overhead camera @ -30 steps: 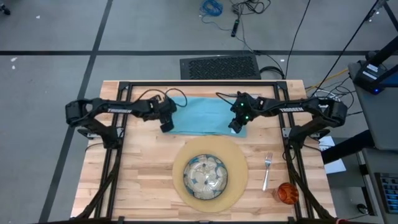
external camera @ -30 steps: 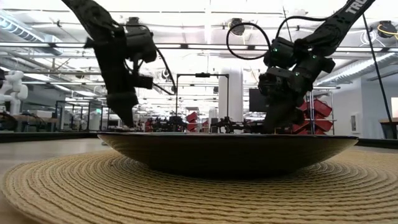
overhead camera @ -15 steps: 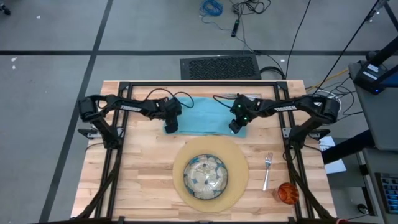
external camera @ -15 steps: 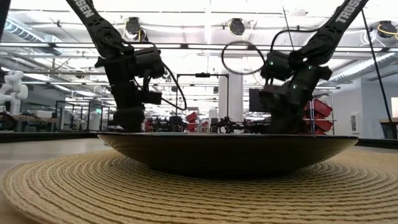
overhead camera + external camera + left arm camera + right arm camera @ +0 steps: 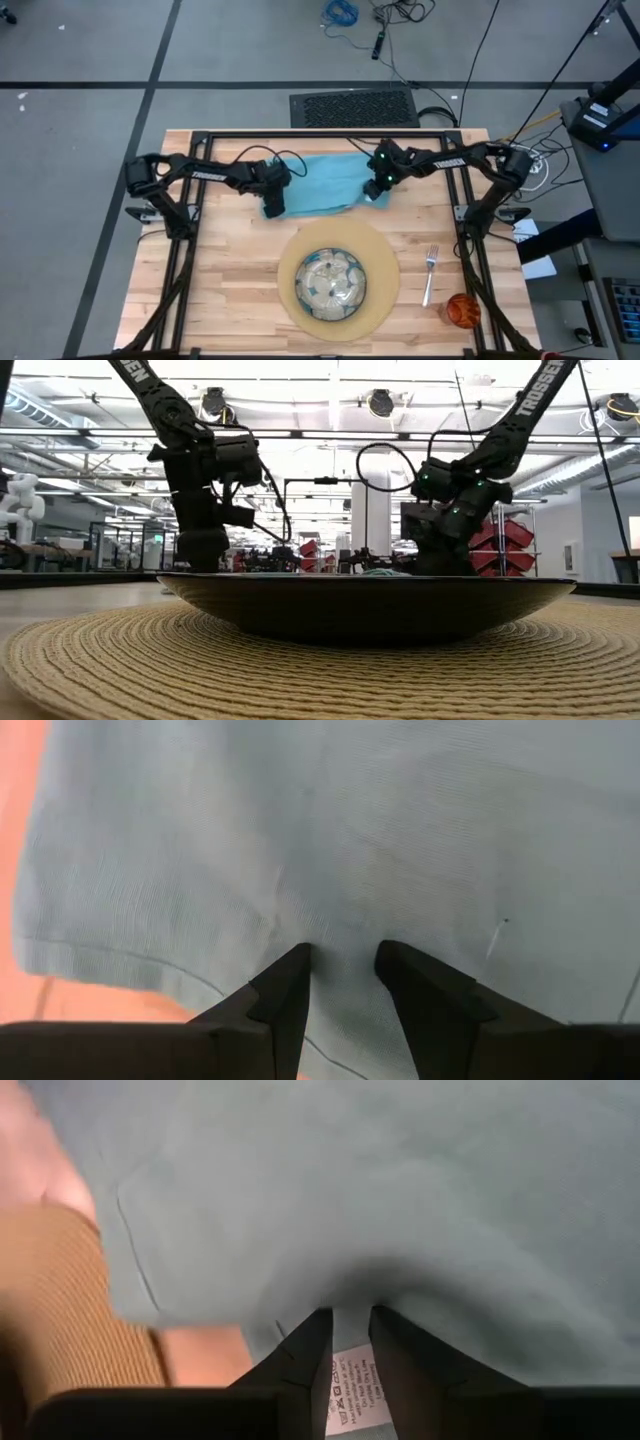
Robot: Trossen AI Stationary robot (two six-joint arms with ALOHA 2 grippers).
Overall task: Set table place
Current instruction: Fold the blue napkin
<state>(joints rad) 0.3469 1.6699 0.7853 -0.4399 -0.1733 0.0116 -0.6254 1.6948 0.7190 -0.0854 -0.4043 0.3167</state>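
Wooden surface (image 5: 230,280) with black frame along its edges. Teal napkin (image 5: 320,182) lies at the far middle of the surface, between the two arms; its right end is bunched and lifted, no longer flat.

Left gripper (image 5: 272,205) is down on the napkin's near left corner. In the left wrist view its gripper (image 5: 342,958) has both fingers (image 5: 285,990) at the cloth (image 5: 350,830), jaws part open, with no fold pinched between them yet. The napkin's hemmed edge and a strip of bare wood show beside it.

Right gripper (image 5: 376,190) is at the napkin's right end. In the right wrist view its gripper (image 5: 349,1322) has the fingers (image 5: 305,1348) close together, nipping a raised fold of the napkin (image 5: 400,1190) along with a small white care label (image 5: 352,1395). The tan placemat (image 5: 60,1310) shows at the side of that view.

Round tan placemat (image 5: 384,300) sits at near middle of the surface, with the blue-patterned plate (image 5: 333,283) centred on it. The napkin's near edge lies just beyond the placemat. Fork (image 5: 429,274) lies right of the placemat, apart from it. Orange cup (image 5: 462,310) stands near the fork's handle end, at the near right corner.

Low view: plate (image 5: 370,605) on placemat (image 5: 150,660) fills the foreground; both arms come down behind the plate's rim.
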